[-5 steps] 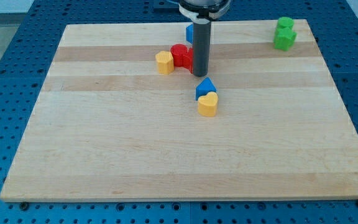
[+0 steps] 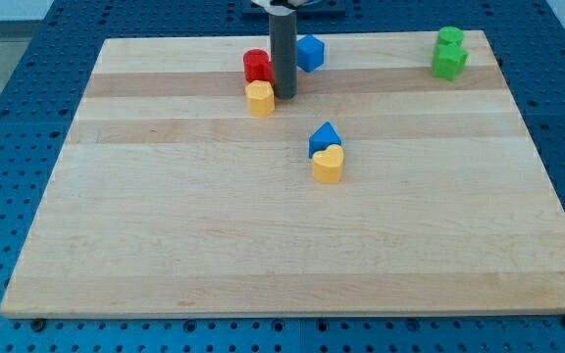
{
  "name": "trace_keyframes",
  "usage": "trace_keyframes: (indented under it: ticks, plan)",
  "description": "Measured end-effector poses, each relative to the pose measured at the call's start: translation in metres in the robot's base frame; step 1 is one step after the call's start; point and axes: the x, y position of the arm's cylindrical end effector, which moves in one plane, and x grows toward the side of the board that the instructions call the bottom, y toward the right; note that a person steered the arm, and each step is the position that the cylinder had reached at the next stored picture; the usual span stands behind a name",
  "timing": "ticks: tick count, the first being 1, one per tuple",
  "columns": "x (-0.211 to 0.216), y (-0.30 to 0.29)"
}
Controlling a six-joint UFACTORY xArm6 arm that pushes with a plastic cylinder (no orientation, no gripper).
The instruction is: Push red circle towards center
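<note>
The red circle (image 2: pixel 256 66) sits near the view's top, left of centre, just above a yellow block (image 2: pixel 260 99) and close to touching it. My tip (image 2: pixel 284 95) rests on the board right beside the yellow block's right side and below-right of the red circle. The dark rod rises just right of the red circle and hides part of a red star between them. A blue block (image 2: pixel 310 51) lies just right of the rod at the top.
A blue block (image 2: pixel 324 137) and a yellow heart (image 2: pixel 329 165) touch each other near the board's middle. Two green blocks (image 2: pixel 449 39) (image 2: pixel 449 63) sit together at the top right corner. The wooden board (image 2: pixel 165 245) lies on a blue perforated table.
My tip has moved up and to the left. The red circle has shifted up-left with it, from right of the yellow block to above it. The top blue block now shows fully.
</note>
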Motion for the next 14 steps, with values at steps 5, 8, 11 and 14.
trace_keyframes:
  ticks: [5,8,11,14]
  plan:
    - [-0.018,-0.045]
    - [-0.044,-0.101]
    - [-0.060,-0.074]
    - [-0.039,-0.084]
